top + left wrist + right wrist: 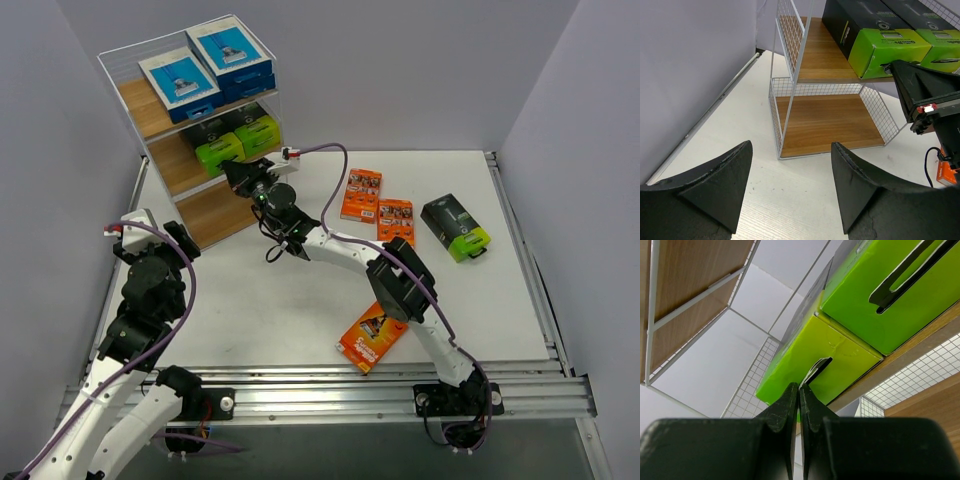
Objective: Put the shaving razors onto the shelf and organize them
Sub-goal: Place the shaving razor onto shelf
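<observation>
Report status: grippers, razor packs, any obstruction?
Left gripper open, empty. Right gripper shut on handle flap of green pack on middle board. Three orange packs, one black pack on table. Bottom board bare.

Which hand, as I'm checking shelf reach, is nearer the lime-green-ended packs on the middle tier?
Right. The right hand is shut, right at the packs' green ends. The left hand is open, back over the table, facing the bottom tier.

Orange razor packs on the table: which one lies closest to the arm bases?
The tilted orange pack at the near edge, partly under the right arm. The other two orange packs lie side by side farther back.
</observation>
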`<action>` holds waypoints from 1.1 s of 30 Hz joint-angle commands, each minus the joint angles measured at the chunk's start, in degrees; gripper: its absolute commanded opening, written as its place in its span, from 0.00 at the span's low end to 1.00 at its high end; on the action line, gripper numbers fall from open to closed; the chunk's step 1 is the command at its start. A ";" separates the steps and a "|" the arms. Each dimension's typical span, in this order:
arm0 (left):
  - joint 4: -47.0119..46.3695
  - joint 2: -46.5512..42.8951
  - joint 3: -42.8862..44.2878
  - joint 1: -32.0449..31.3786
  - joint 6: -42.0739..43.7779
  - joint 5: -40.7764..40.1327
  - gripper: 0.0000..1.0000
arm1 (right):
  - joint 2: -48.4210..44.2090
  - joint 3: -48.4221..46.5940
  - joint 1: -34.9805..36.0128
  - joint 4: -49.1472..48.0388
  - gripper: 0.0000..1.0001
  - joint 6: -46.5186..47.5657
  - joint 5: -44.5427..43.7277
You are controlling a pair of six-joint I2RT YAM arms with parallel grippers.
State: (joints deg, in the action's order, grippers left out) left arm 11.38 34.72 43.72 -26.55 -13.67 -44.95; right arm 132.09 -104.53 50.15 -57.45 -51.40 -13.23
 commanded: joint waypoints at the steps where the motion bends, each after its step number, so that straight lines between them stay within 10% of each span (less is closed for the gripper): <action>1: -1.89 0.00 0.13 -0.17 0.75 0.39 0.73 | 0.18 -3.66 -1.11 -3.46 0.00 -0.63 -0.39; 33: -1.62 0.00 0.48 0.00 1.45 -0.31 0.73 | -10.62 9.61 -0.76 -7.59 0.59 0.77 -0.74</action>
State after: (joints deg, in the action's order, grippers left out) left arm 11.40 34.72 43.72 -26.55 -13.02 -44.77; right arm 127.09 -95.22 49.43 -60.27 -52.12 -13.26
